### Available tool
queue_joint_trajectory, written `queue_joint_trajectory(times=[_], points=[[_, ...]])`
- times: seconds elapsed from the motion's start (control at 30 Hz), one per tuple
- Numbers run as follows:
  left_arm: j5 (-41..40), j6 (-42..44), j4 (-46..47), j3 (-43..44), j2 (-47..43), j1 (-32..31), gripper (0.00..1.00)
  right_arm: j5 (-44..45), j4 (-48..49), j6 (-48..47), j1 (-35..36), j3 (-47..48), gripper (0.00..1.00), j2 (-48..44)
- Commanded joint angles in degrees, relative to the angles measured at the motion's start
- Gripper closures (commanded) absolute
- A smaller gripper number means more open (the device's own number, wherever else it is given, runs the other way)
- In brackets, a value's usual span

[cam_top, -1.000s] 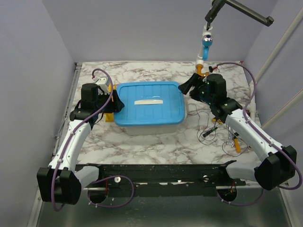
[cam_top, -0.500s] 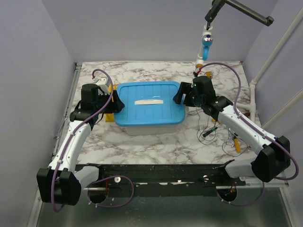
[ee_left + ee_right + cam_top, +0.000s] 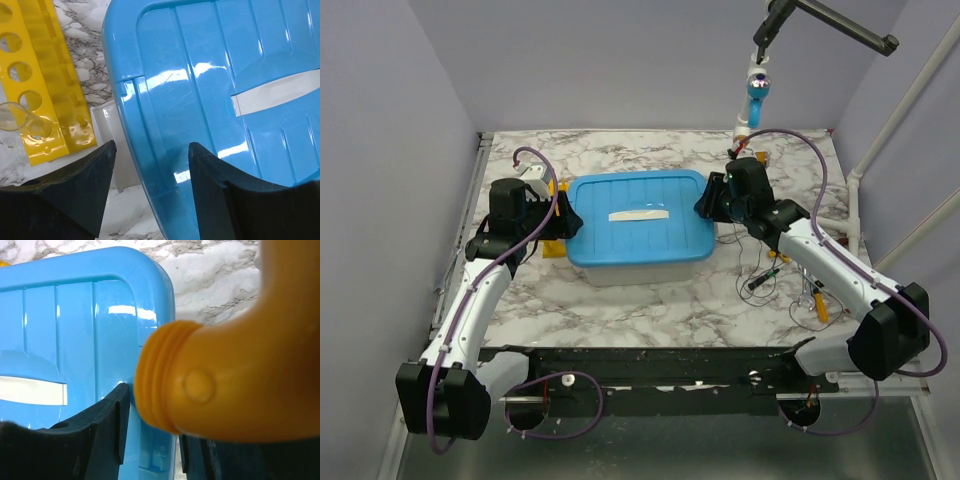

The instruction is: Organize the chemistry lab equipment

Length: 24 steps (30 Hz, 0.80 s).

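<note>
The left claw [image 3: 149,146] is spread, its 2 fingers straddling the left rim of the blue lid [image 3: 635,215]: 1 over the lid's top, 1 outside its edge, neither plainly pressing. The right claw [image 3: 710,202] sits at the lid's right rim. A blurred orange piece [image 3: 235,355] fills about a third of that wrist view, so I cannot tell whether this claw is spread, pinching the rim or holding the orange piece.

The lid lies shut on the bin [image 3: 640,268] in the middle of the table [image 3: 620,310]. The yellow rack [image 3: 47,95] lies just beside the bin's left wall, with a clear tube [image 3: 14,117] at 1 of its holes. Small loose items [image 3: 765,278] lie on the table right of the bin, near the right forearm.

As I judge it, the main risk is an uneven lift. If only 1 claw bites, the lid tilts or sticks and drags the bin sideways into the rack, which could tip the tube out. The left claw's outer finger is close to the rack and could catch it on closing. The orange piece may get clamped with the rim or knocked away. The right forearm passes low over the loose items and could snag them
</note>
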Motion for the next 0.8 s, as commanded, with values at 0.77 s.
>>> queue_joint_trajectory(times=[0.77], points=[[-2.43,1.18,0.61,-0.18,0.29,-0.35,0.38,4.80,-3.59,-1.84,-0.04,2.94,0.47,5.61]])
